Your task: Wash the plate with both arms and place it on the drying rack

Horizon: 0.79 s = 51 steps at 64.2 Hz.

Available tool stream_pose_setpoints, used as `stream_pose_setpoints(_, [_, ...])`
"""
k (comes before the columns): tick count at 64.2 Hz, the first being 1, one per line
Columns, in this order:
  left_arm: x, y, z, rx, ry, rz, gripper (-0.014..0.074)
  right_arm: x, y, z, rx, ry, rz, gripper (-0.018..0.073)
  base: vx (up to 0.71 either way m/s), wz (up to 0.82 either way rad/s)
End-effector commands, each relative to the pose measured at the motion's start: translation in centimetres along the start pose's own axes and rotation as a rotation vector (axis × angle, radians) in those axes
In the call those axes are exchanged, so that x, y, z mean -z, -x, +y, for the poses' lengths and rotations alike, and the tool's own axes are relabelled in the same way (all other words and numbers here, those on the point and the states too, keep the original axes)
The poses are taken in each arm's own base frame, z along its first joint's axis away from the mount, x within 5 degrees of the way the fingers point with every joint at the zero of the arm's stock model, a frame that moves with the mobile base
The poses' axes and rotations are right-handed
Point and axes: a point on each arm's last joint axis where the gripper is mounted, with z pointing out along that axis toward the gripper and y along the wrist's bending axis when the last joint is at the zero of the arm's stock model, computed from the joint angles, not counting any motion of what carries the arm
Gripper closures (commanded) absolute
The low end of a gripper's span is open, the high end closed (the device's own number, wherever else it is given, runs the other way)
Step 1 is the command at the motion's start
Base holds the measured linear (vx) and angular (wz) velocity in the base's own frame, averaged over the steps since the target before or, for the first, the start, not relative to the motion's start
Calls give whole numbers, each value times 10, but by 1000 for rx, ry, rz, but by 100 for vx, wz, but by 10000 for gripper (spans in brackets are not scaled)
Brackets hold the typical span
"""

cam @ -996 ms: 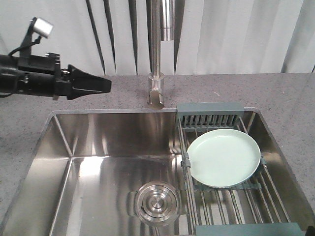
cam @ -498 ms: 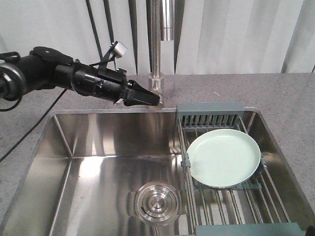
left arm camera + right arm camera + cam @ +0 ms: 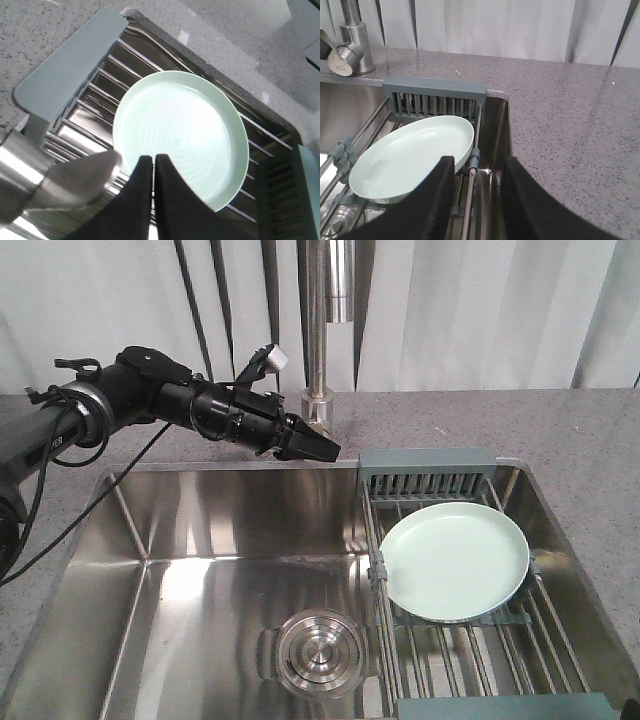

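Mint plate [image 3: 455, 560] lying flat on the rack [image 3: 470, 640] at right of frame over the sink [image 3: 190, 570], left gripper [image 3: 318, 448] upper centre beside the faucet [image 3: 320, 400], fingers pressed together, empty, right gripper [image 3: 475, 195] fingers spread apart away from the plate.

No legible text or markings.

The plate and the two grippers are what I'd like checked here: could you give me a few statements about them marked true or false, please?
1. The plate lies on the drying rack. True.
2. The left gripper is wide open. False: its fingers are together, holding nothing.
3. The right gripper is open. True.
4. The plate sits over the sink drain. False: the drain is uncovered, beside the rack.
5. The left gripper is clamped on the plate. False: it is above the sink near the faucet.
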Motion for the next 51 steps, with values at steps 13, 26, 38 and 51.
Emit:
stream_pose_setpoints(13, [18,49,-30,-125,1,-150,603,1,16,0,20,0,-94,316,0,0])
stream_pose_setpoints(26, [20,58,-23,-129,72,-215,603,1,16,0,20,0,-94,316,0,0])
stream_pose_setpoints(38, [22,59,-21,-126,96,-233,603,1,16,0,20,0,-94,316,0,0])
stream_pose_setpoints(51, [26,59,-21,-113,83,-227,603,1,16,0,20,0,-94,316,0,0])
